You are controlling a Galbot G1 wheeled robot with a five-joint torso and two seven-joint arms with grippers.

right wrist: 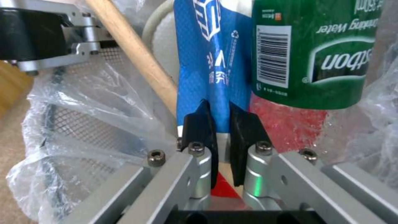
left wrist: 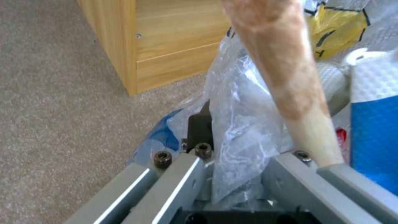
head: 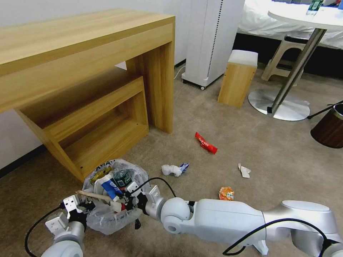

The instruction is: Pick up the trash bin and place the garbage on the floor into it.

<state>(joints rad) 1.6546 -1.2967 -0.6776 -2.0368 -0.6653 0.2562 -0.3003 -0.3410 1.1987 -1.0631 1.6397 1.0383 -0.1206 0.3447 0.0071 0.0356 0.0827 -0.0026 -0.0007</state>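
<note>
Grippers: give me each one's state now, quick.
Left gripper: shut on the trash bin rim.
Right gripper: shut on the blue-white paper cup.

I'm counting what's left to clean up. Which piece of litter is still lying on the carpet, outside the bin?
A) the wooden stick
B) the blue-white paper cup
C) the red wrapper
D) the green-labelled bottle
C: the red wrapper lies on the floor well away from the trash bin, while the bottle, the stick and the cup are inside the bin's bag, by the right claw.
</note>
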